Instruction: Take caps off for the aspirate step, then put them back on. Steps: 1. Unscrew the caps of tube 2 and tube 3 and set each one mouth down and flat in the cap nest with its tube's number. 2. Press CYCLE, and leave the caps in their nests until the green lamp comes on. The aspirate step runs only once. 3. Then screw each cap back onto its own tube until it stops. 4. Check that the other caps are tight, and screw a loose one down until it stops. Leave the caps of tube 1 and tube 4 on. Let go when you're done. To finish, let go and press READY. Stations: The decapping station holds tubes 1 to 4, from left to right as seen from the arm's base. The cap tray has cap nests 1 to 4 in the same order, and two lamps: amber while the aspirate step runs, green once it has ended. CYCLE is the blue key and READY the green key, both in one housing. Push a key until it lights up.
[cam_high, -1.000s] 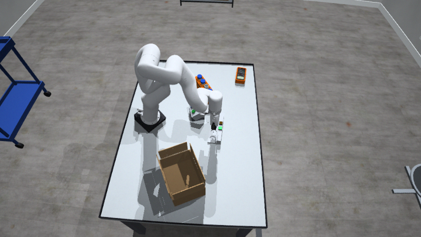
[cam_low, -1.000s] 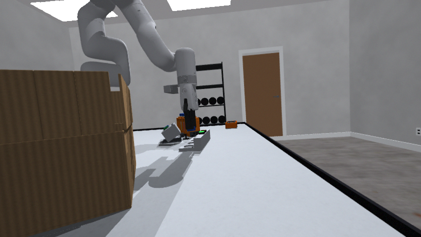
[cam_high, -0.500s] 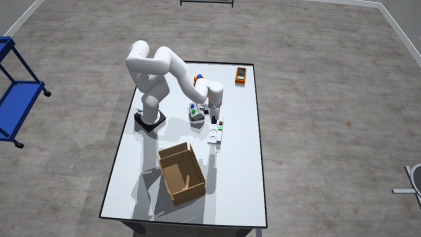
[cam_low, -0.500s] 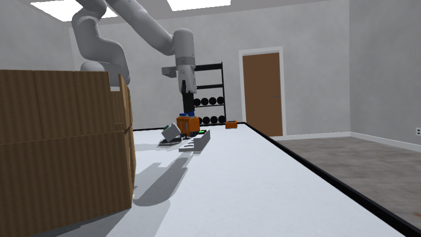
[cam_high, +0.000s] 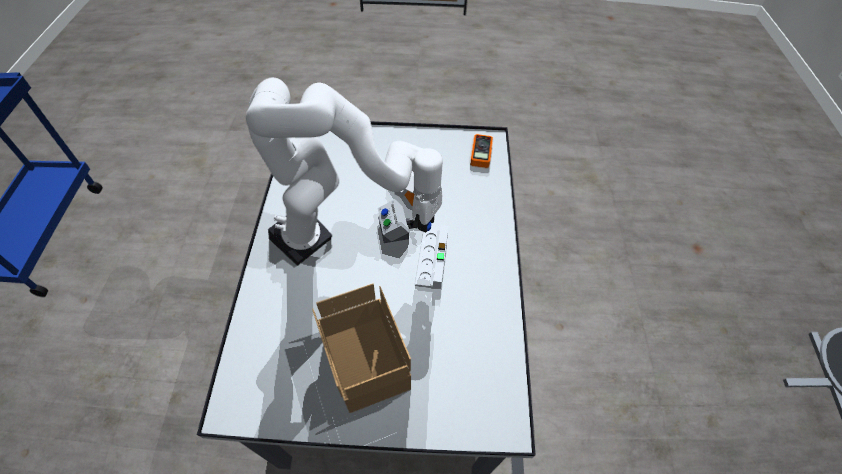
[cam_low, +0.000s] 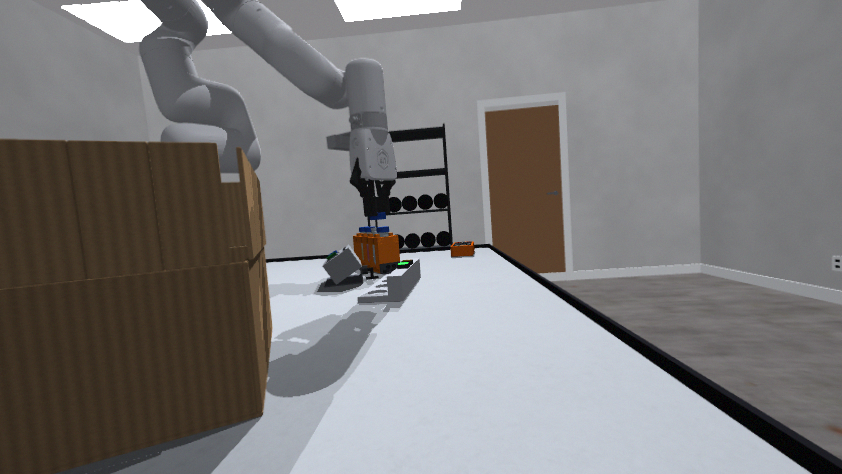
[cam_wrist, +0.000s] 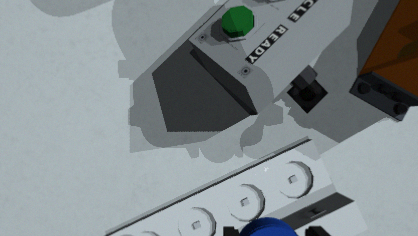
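Note:
My gripper (cam_high: 421, 223) is shut on a blue cap (cam_wrist: 268, 228) and holds it in the air above the far end of the white cap tray (cam_high: 431, 259), close to the orange decapping station (cam_low: 375, 250). In the wrist view the cap sits at the bottom edge, and the nests (cam_wrist: 245, 202) I can see in the tray are empty. The green lamp (cam_high: 440, 256) on the tray is lit. The grey key housing (cam_high: 391, 223) stands left of the tray, with the blue CYCLE key (cam_high: 384, 211) and the green READY key (cam_wrist: 237, 21). My arm hides most of the station in the overhead view.
An open cardboard box (cam_high: 363, 347) stands on the near half of the table. An orange meter (cam_high: 481, 150) lies at the far right corner. A blue cart (cam_high: 29, 182) stands on the floor to the left.

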